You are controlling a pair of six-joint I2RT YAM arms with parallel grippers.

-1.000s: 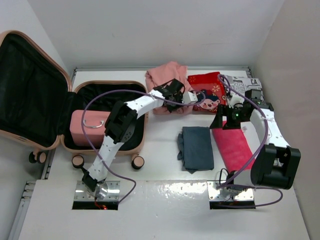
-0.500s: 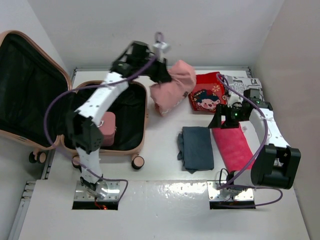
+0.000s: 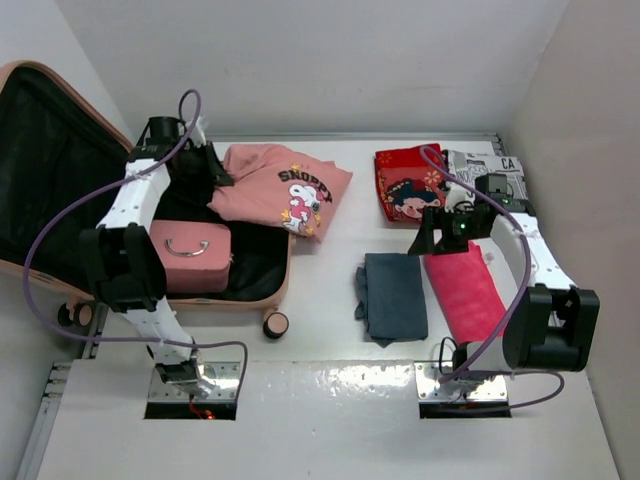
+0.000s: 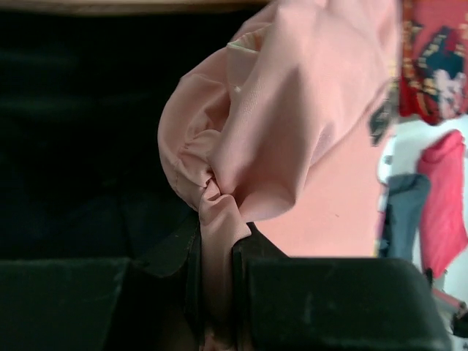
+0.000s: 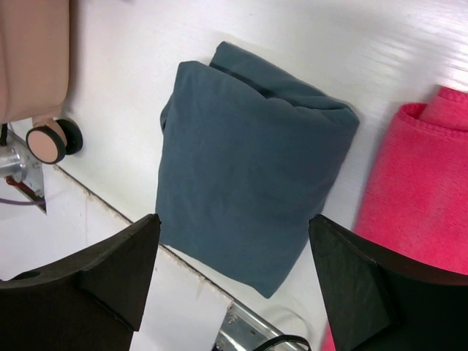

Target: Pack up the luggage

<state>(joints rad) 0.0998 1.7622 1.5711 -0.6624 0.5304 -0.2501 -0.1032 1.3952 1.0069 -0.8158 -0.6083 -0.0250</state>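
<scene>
The pink sweatshirt point(image 4: 292, 117) is pinched by a bunched fold in the clenched left gripper point(image 4: 217, 245), with the open luggage point(image 3: 60, 180) spread beneath it and to its left. The right gripper point(image 5: 234, 219) is held wide apart, and a folded grey-blue cloth point(image 5: 248, 168) is seen lying directly below it.

1. The white table point(image 3: 330, 290) carries the open luggage point(image 3: 50, 190) at its left edge.
2. A pink sweatshirt point(image 3: 285, 190) spreads from the luggage onto the table.
3. Near the right edge, a folded grey-blue cloth point(image 3: 392, 296) lies just beside a pink towel point(image 3: 467, 296).
4. A red printed cloth point(image 3: 408, 185) and a printed paper point(image 3: 490, 165) lie towards the far right corner.
</scene>
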